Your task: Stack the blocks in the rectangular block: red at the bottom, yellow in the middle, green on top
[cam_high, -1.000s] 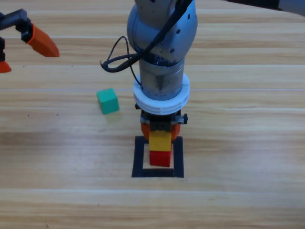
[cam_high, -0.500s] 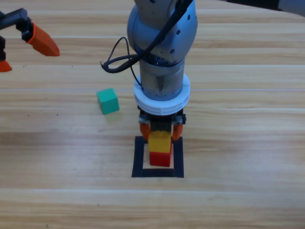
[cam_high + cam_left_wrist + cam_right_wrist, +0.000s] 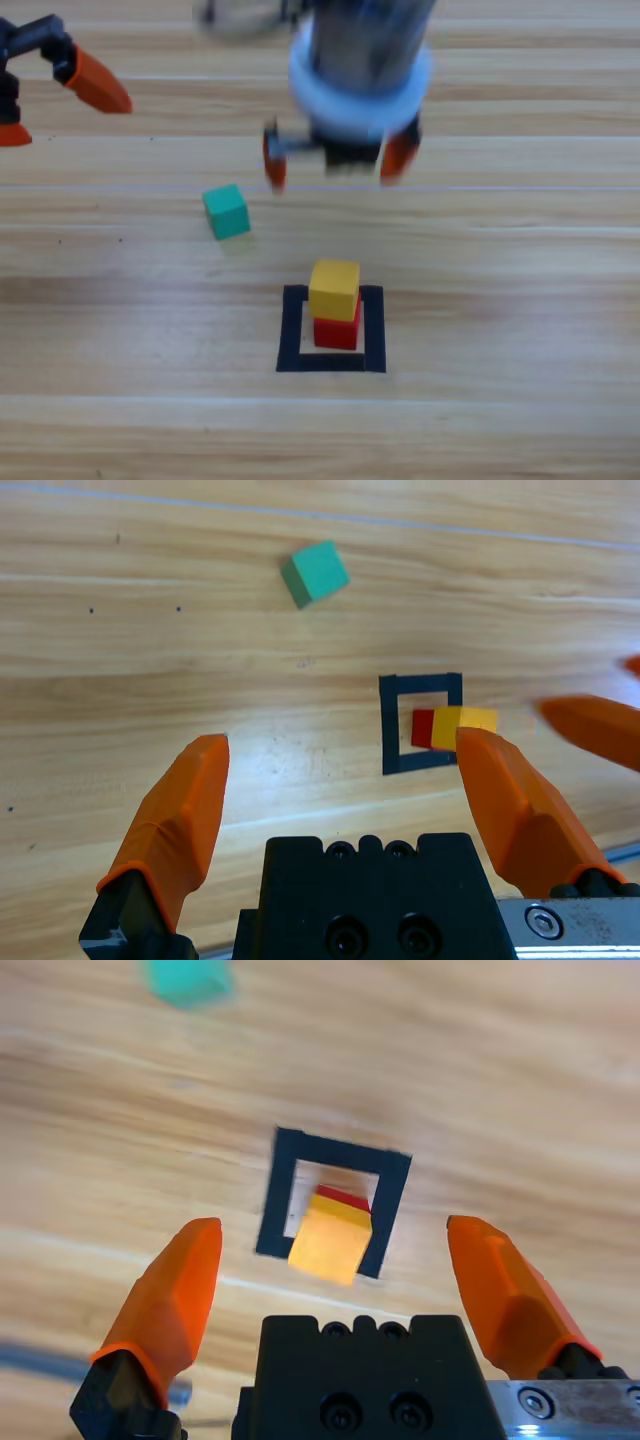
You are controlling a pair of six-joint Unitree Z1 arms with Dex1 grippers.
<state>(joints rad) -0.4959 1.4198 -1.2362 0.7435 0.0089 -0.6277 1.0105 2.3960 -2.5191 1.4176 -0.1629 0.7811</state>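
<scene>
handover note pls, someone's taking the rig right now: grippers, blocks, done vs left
Right gripper: open, empty, raised above the table behind the stack.
Left gripper: open, empty, waiting at the far left edge.
Red cube sits inside the black tape square, with the yellow cube on top of it.
Green cube lies loose on the table, left of and behind the square.
Done: red, yellow. Left: green on top.
</scene>
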